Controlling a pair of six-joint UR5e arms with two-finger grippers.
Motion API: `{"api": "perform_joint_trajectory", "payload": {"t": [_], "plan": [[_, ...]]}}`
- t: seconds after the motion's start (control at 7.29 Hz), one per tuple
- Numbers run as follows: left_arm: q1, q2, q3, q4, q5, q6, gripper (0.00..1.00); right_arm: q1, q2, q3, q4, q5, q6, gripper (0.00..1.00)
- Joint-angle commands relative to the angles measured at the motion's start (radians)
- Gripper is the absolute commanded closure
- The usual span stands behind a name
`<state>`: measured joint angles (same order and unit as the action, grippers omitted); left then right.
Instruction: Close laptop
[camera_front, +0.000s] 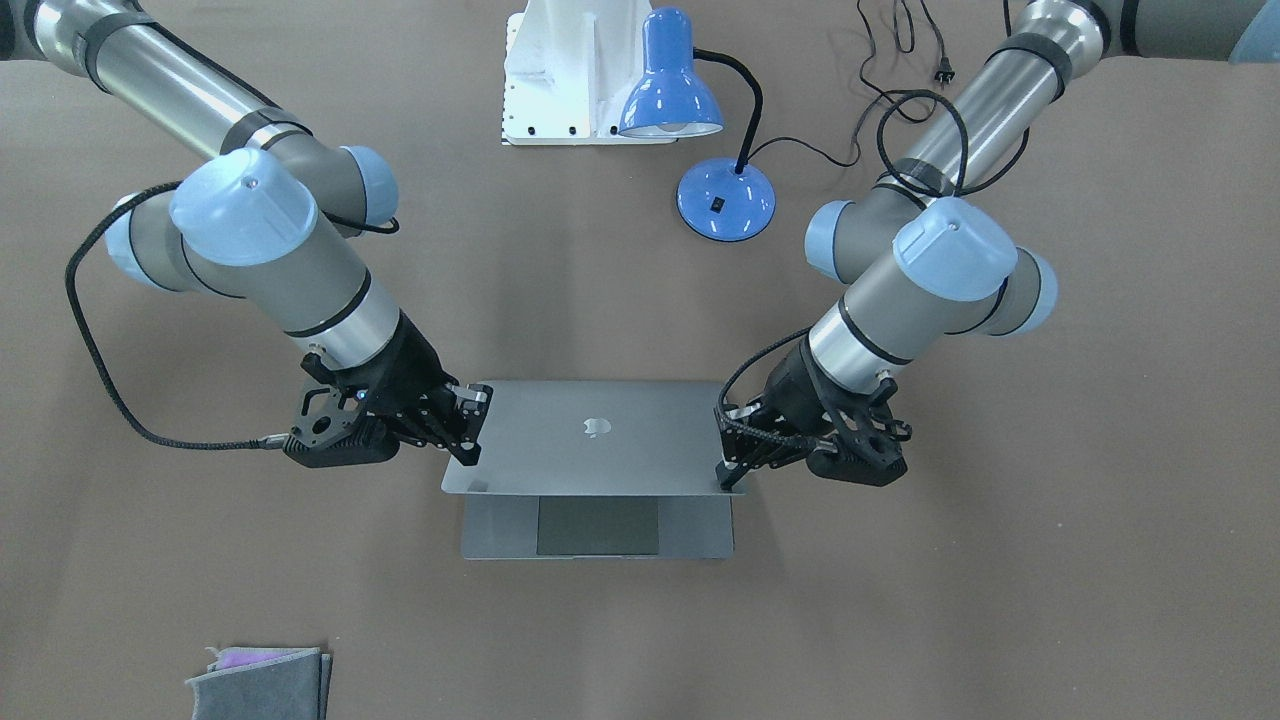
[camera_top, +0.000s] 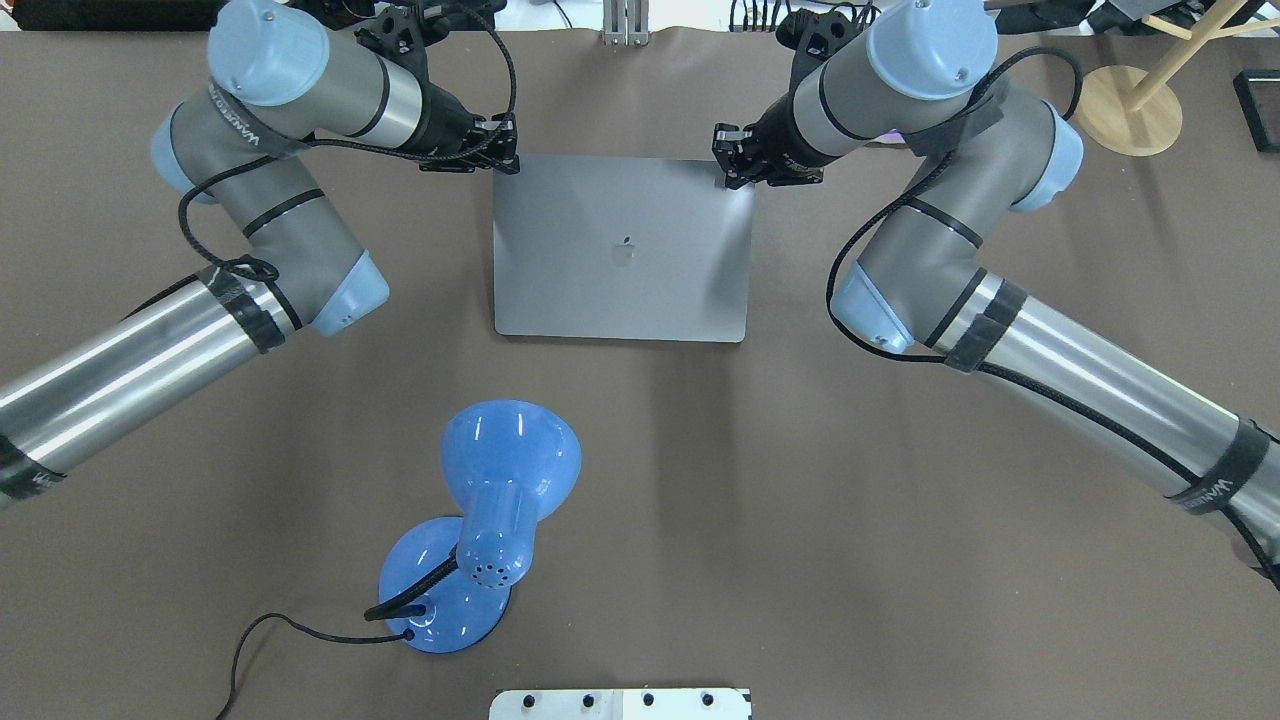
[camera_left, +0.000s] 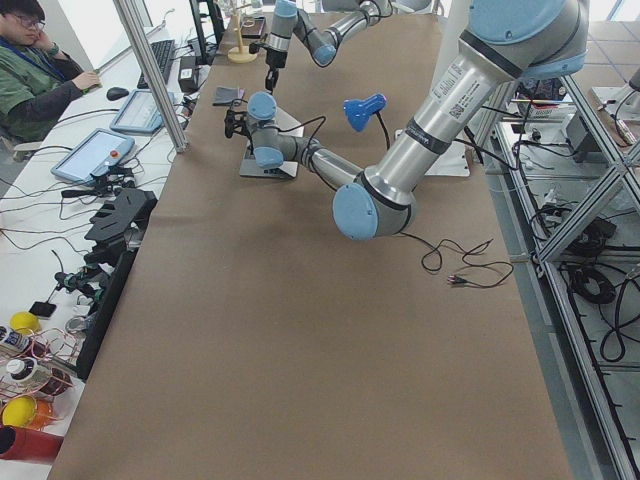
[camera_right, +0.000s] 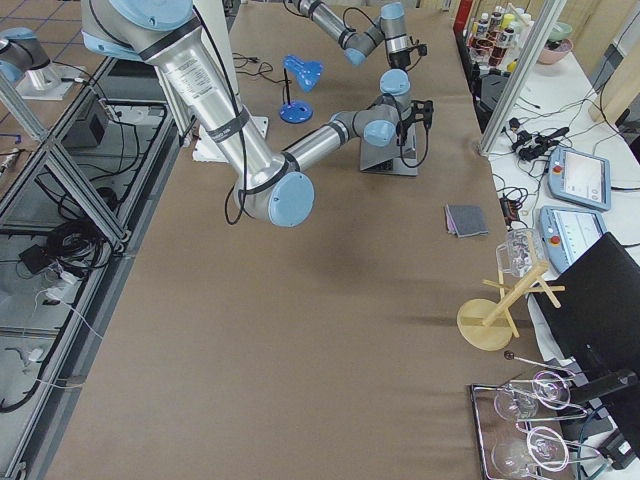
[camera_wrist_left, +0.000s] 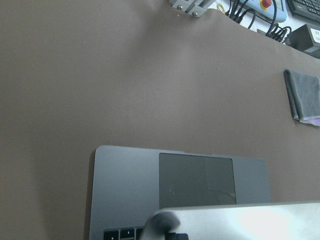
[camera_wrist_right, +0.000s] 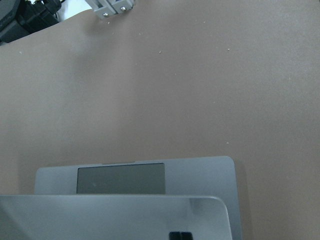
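The space-grey laptop (camera_front: 600, 440) sits mid-table with its lid part-way down, apple logo up. The lid's free edge hangs over the grey trackpad (camera_front: 598, 525). In the overhead view the lid (camera_top: 625, 250) hides the base. My left gripper (camera_front: 727, 475) looks shut, its tip on the lid's free corner, and it also shows in the overhead view (camera_top: 508, 158). My right gripper (camera_front: 468, 458) looks shut on the opposite corner, overhead too (camera_top: 733, 176). Both wrist views look over the lid's edge to the trackpad (camera_wrist_left: 196, 179) (camera_wrist_right: 121, 178). Keyboard and screen are mostly hidden.
A blue desk lamp (camera_top: 500, 480) with a black cord stands between the robot's base and the laptop. A white mount (camera_front: 560, 80) is behind it. A folded grey cloth (camera_front: 262, 682) lies near the operators' edge. A wooden stand (camera_top: 1128, 110) is at the far right.
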<state>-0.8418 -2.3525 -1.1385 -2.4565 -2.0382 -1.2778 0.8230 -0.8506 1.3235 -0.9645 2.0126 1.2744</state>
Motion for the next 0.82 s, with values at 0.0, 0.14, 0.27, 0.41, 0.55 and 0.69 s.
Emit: {"api": "perform_joint_trajectory", "payload": {"t": [0.0,0.14,0.27,0.41,0.55,0.69], "plan": [[0.033,-0.063,0.147,0.007,0.106,0.049,1.0,-0.004,0.048,-0.162,0.069,-0.04,-0.004,1.0],[0.044,-0.062,0.155,0.008,0.118,0.054,1.0,-0.007,0.05,-0.181,0.069,-0.049,-0.018,1.0],[0.05,-0.062,0.155,0.008,0.119,0.054,1.0,-0.007,0.051,-0.179,0.069,-0.049,-0.018,1.0],[0.05,-0.06,0.152,0.007,0.121,0.055,1.0,-0.007,0.051,-0.176,0.069,-0.049,-0.018,1.0],[0.05,-0.059,0.143,0.007,0.121,0.054,1.0,-0.007,0.051,-0.172,0.069,-0.049,-0.018,1.0],[0.049,-0.056,0.119,0.007,0.119,0.051,1.0,-0.004,0.05,-0.165,0.069,-0.048,-0.018,1.0]]}}
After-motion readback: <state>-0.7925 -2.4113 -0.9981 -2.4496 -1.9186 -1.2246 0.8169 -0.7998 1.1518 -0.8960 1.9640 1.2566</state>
